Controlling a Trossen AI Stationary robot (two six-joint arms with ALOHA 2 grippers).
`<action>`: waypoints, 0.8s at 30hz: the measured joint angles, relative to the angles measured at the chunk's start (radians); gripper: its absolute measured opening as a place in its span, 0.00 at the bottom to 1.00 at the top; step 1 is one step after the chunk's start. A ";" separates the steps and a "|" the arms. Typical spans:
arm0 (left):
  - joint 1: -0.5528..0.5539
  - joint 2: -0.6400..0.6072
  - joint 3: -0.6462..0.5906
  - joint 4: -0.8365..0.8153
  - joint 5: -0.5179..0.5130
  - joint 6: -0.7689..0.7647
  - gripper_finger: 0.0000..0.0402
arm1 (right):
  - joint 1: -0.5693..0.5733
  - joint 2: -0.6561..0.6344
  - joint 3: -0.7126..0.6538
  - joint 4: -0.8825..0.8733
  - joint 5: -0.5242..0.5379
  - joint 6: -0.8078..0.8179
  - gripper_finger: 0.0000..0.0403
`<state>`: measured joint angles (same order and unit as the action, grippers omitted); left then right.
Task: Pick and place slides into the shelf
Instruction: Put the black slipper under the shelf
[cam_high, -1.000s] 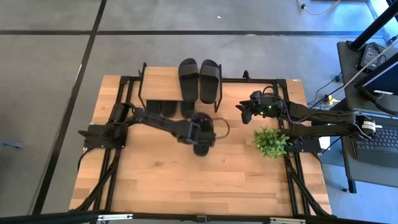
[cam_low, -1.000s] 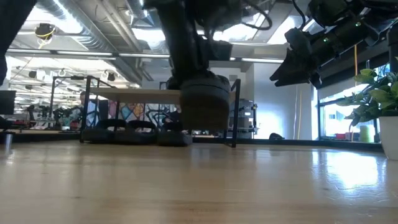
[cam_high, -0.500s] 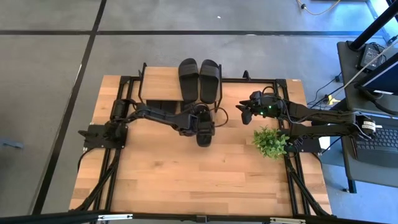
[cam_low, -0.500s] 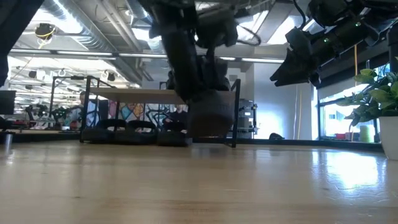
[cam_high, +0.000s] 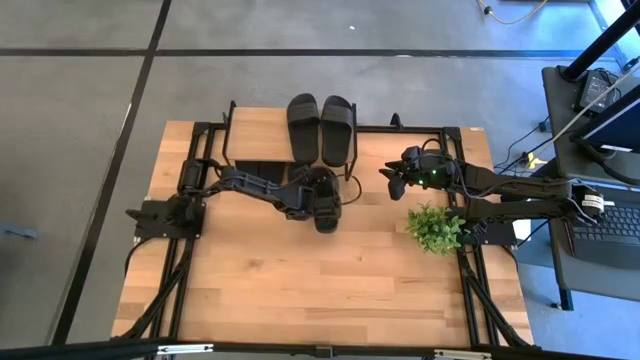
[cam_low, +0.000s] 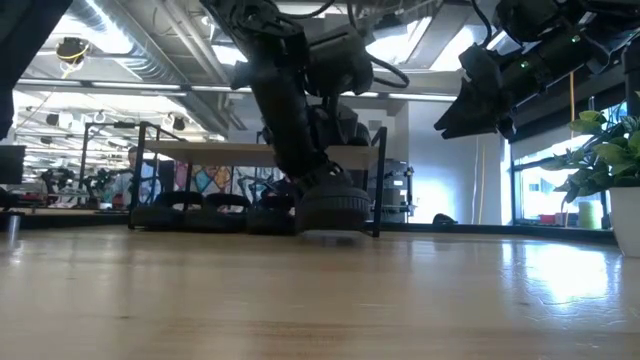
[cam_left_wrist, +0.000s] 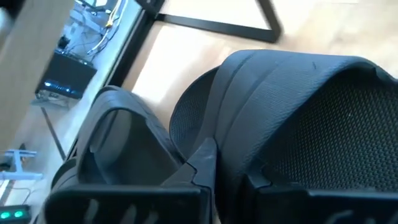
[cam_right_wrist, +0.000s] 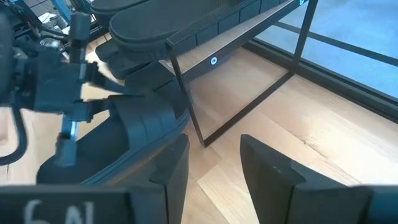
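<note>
Left claw (cam_high: 322, 203) clenched on a black slide (cam_high: 327, 212), which I have carried back from mid-table to the shelf's (cam_high: 260, 132) front right corner; its toe now sits low, at the tabletop (cam_high: 300, 280). Shelf: pale wood plank on thin black metal legs, two slides (cam_high: 320, 128) lying side by side on top, more dark slides (cam_high: 258, 172) on the lower tier. Held slide: wide ribbed strap, textured flat sole. Right claw (cam_high: 392, 181) unchanged, fingers apart, hanging empty right of the shelf, beside a small green plant (cam_high: 434, 229).
</note>
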<state>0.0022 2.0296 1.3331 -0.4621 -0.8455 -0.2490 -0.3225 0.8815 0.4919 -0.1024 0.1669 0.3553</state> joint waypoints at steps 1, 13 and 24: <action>0.007 0.000 0.000 0.001 0.000 0.000 0.05 | 0.000 0.000 0.000 0.000 0.000 0.000 0.36; 0.041 0.000 0.000 0.002 0.052 0.058 0.10 | 0.000 0.000 0.000 0.000 0.000 0.002 0.36; 0.037 0.000 0.000 0.007 0.128 0.182 0.15 | 0.000 0.000 0.000 0.000 0.000 0.002 0.36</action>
<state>0.0391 2.0296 1.3331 -0.4552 -0.7175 -0.0673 -0.3224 0.8814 0.4919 -0.1024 0.1665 0.3578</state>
